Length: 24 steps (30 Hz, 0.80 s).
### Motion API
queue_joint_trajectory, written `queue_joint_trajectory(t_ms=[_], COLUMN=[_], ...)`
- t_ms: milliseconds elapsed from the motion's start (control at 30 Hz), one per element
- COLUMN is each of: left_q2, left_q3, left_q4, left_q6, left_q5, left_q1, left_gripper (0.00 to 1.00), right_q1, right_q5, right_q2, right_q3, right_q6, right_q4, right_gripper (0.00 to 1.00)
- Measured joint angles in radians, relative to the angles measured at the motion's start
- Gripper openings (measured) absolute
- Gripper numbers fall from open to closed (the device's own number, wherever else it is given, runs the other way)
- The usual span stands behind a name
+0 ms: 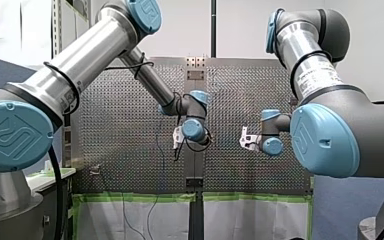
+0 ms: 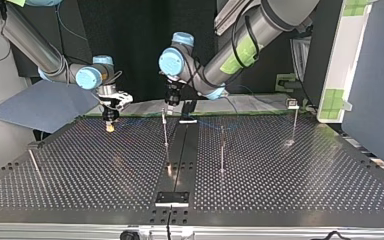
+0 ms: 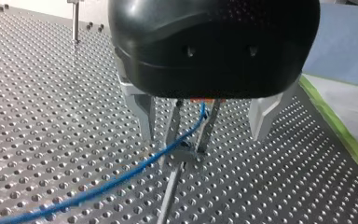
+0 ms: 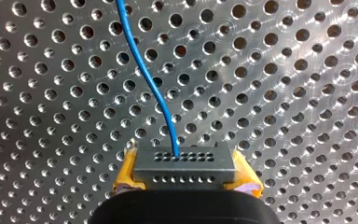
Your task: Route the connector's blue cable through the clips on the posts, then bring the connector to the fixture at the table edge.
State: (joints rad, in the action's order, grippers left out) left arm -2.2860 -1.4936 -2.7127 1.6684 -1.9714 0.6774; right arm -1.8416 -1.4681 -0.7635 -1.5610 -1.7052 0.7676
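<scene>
right gripper [image 4: 185,176]: yellow pads [image 4: 127,170] squeeze the connector [image 4: 185,163] | left gripper [image 3: 189,135]: thin fingers wide apart, blue cable [image 3: 121,179] runs between them, just above the post's clip [image 3: 185,151] | tip: go down slowly, pull cable straight, press it into the clip

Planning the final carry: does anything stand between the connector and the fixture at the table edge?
No object blocks it in the top view. The connector is in my right hand; a thin post stands just beside the line to the fixture.
</scene>
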Motion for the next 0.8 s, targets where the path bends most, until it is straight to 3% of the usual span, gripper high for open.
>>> queue_joint_trajectory(t_ms=[500,800], left_q2=[0.043,0.106], left_q3=[-0.028,-0.099], left_q4=[-0.051,-0.001], left_q6=[-0.037,-0.035], left_q5=[-0.003,-0.009], left_q1=[0.052,0.07], left_gripper=[1.0,1.0], right_q1=[0.0,0.005], right_q5=[0.0,0.0], right_q2=[0.0,0.0], right_q3=[0.0,0.0], right_q6=[0.0,-0.001], right_q4=[0.0,0.001], right_gripper=[0.0,0.0])
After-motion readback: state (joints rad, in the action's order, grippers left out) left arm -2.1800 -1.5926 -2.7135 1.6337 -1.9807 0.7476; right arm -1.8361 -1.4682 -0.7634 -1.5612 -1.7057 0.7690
